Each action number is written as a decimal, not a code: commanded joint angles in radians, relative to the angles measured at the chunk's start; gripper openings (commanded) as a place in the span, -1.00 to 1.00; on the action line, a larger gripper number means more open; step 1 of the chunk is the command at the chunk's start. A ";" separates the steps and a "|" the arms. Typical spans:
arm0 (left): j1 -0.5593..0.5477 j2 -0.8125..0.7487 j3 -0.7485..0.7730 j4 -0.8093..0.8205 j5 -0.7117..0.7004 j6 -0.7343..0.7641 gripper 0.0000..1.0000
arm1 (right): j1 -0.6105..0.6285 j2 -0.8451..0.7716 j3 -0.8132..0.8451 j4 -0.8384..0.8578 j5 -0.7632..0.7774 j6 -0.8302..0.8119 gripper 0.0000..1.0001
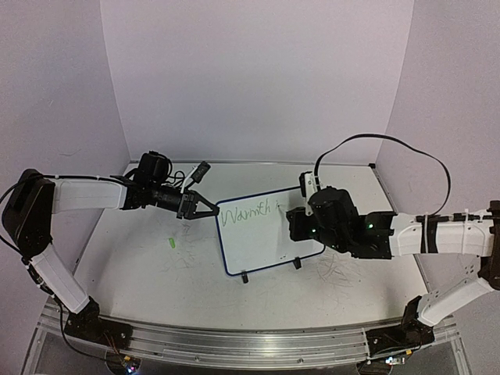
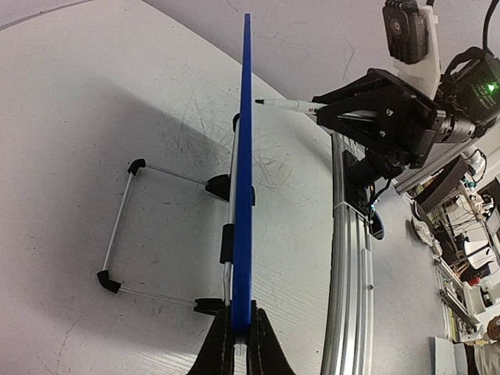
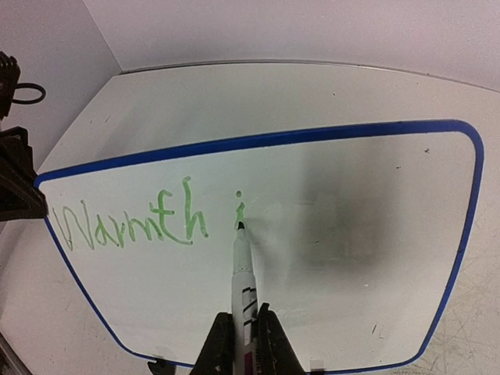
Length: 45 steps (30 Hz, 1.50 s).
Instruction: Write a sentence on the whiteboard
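Note:
The whiteboard (image 1: 262, 238) stands tilted on its wire stand in the middle of the table. Green writing on it, the sentence (image 3: 133, 223), reads "Warmth i" along the top line. My left gripper (image 2: 241, 344) is shut on the board's blue rim (image 2: 244, 156) at its left edge, which shows edge-on in the left wrist view. My right gripper (image 3: 244, 336) is shut on a white marker (image 3: 243, 273). The marker's tip touches the board at the foot of the "i". From above, the right gripper (image 1: 294, 223) sits in front of the board's right half.
A small green cap (image 1: 171, 243) lies on the table left of the board. The wire stand (image 2: 117, 226) juts out behind the board. An aluminium rail (image 1: 234, 340) runs along the near edge. Walls close in the back and both sides.

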 commanded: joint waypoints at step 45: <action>-0.026 0.006 0.030 -0.045 0.011 0.018 -1.00 | 0.001 0.014 -0.021 -0.001 0.010 0.046 -1.00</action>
